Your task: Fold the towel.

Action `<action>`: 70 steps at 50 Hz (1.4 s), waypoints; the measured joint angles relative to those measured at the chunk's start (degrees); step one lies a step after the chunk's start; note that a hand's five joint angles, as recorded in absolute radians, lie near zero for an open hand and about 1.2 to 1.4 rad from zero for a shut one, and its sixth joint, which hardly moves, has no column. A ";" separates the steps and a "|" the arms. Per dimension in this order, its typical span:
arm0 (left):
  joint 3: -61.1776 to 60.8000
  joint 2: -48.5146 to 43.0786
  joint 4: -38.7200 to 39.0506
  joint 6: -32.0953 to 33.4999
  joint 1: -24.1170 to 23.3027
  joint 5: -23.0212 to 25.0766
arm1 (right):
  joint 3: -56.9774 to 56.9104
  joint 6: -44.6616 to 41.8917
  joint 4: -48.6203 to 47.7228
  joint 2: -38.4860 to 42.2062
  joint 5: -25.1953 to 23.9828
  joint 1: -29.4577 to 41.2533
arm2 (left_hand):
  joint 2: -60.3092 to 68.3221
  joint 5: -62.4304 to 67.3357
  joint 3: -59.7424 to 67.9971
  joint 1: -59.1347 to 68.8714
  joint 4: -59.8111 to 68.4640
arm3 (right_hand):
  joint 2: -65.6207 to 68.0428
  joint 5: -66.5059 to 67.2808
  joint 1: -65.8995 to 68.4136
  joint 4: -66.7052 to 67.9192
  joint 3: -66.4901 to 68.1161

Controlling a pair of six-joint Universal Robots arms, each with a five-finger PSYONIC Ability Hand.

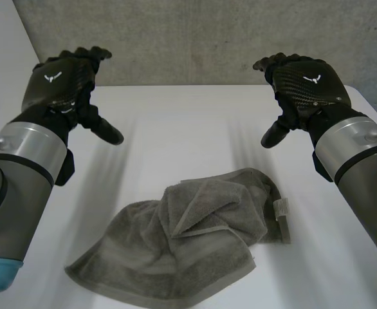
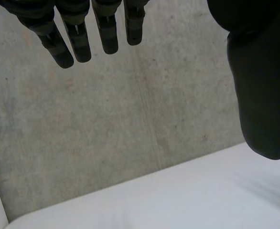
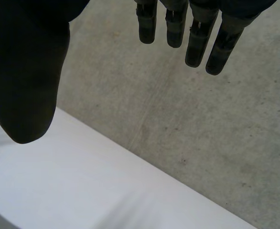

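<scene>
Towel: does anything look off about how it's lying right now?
Yes. The towel lies bunched on the table, not flat: part of it is heaped and flopped over the rest, edges askew, its label turned outward. Both the left hand and right hand are open, clear of it.

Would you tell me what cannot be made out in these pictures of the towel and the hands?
Towel, head view: its own bunched folds hide some corners and the layers beneath.
Tag on the towel, head view: too small to read.
Left hand and right hand, head view: their backs hide the palms; in the wrist views the picture's edge cuts the palms off.
</scene>
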 measured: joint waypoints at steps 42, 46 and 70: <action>3.10 -27.10 -2.22 -0.83 -7.70 5.58 | -16.06 -10.10 13.54 30.72 -14.27 -1.56 | 67.56 67.15 72.23 65.42 72.03 | 59.58 61.82 62.99 61.45 61.68; 7.35 -26.79 -2.59 0.50 -7.14 5.47 | -14.20 -8.56 8.81 26.31 -14.21 -1.71 | 67.56 67.15 72.92 65.42 72.06 | 59.58 61.82 63.07 61.45 61.96; 5.14 -9.90 -17.52 7.62 0.90 18.96 | -1.60 -18.14 20.11 -0.60 -14.70 -2.22 | 67.57 67.42 73.25 65.62 72.10 | 59.58 61.83 63.07 61.46 62.32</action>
